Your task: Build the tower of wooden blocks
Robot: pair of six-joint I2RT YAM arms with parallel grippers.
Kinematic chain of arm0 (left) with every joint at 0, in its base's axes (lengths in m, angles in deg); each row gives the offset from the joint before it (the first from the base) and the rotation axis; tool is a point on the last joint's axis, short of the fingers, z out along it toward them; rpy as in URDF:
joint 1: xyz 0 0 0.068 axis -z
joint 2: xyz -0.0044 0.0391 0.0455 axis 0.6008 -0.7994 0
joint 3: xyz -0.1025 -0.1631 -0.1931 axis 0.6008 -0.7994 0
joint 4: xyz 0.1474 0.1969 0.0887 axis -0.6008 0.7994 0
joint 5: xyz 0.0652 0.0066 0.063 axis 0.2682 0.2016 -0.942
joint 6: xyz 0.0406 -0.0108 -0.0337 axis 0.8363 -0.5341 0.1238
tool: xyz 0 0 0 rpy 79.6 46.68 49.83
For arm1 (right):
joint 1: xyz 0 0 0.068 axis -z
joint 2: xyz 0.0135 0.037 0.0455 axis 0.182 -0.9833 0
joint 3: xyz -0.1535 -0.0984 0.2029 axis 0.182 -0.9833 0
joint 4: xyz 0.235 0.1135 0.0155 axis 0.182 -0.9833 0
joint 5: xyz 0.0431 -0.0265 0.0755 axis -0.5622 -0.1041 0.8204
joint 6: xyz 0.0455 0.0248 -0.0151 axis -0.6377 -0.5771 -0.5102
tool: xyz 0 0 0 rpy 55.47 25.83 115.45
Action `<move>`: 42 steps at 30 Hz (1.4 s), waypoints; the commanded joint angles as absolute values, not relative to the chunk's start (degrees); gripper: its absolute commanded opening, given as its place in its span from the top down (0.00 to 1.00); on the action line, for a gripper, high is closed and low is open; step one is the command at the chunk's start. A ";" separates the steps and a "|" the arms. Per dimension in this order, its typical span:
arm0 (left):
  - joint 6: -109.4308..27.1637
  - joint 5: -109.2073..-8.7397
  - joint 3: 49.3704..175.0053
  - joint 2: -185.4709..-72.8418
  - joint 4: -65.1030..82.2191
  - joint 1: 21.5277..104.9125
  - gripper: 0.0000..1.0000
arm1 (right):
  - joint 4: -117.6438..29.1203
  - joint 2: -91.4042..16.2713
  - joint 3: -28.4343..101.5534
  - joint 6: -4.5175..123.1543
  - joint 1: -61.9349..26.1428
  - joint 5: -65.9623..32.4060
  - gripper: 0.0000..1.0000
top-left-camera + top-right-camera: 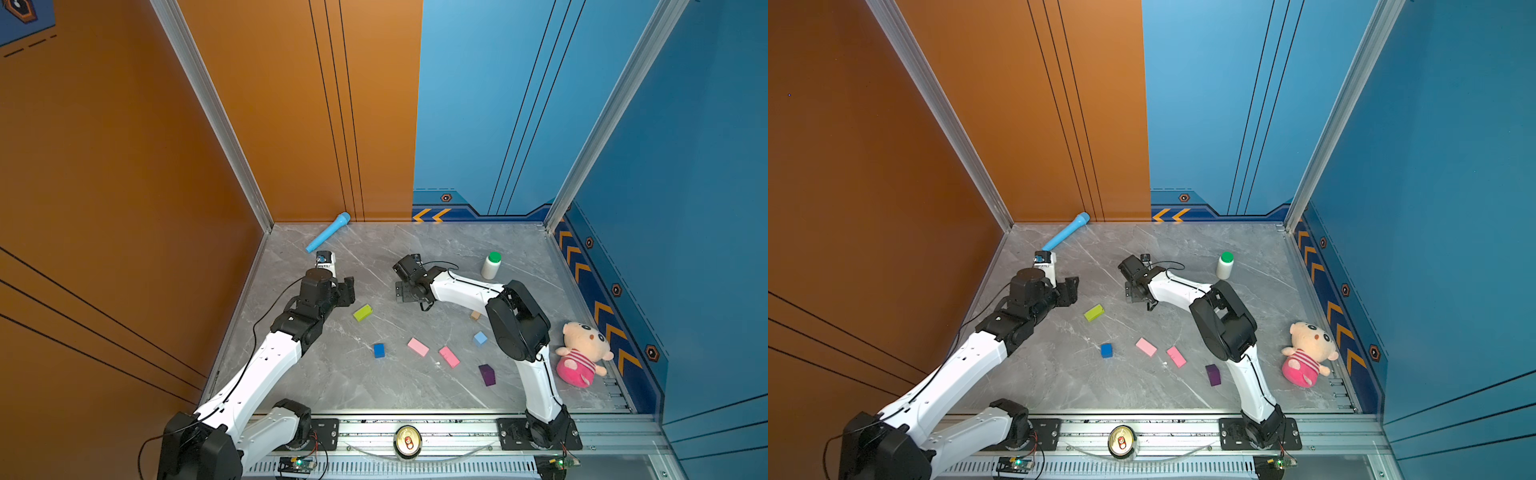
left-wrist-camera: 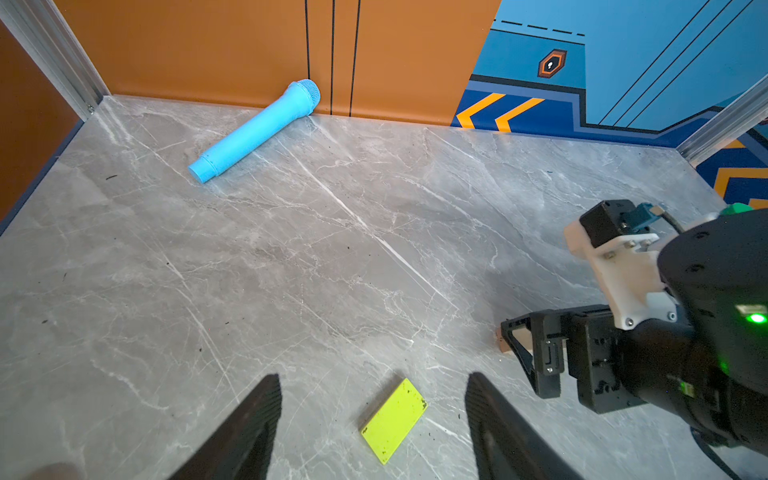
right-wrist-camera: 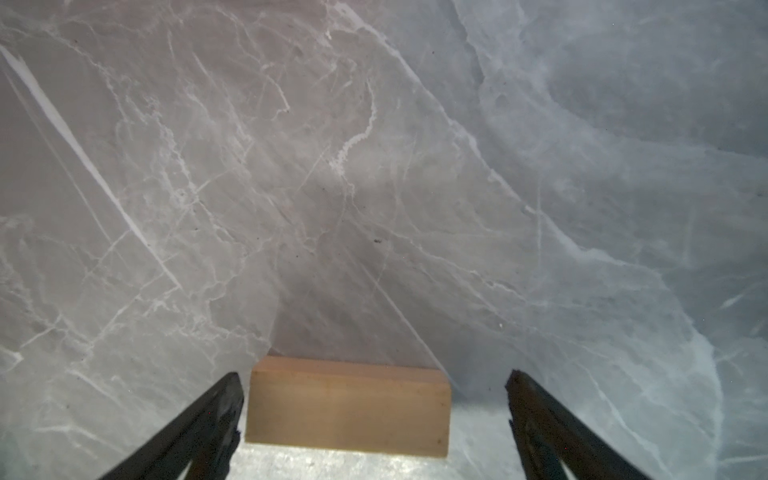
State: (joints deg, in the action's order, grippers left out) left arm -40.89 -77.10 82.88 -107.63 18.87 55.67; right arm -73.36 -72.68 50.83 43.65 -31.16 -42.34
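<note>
Tan bar (image 3: 347, 409) lies flat on the grey bench (image 1: 332, 374) between the widely spread jaws of the right gripper (image 3: 374, 376). Left gripper (image 2: 372, 375), likewise released and empty, hangs just beside the lime-green bar (image 2: 394, 419).

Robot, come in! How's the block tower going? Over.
Left gripper open, aimed at green block. Right gripper open, tan block between its jaws. Nothing stacked yet, other blocks scattered. Bottle, microphone at the back.
</note>
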 commanded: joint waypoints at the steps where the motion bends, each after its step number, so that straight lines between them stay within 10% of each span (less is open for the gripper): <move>1: -40.96 -76.08 82.23 -106.80 20.00 55.13 0.28 | -73.73 -74.43 52.29 42.41 -31.12 -41.34 0.00; 42: -41.23 -75.99 81.30 -105.11 20.86 53.63 0.28 | -76.16 -79.72 58.30 41.94 -30.04 -40.19 0.27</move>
State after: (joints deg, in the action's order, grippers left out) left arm -40.91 -76.88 82.21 -105.97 20.07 54.08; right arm -73.71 -78.01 56.58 41.62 -30.31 -40.35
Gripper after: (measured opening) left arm 0.716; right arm 0.767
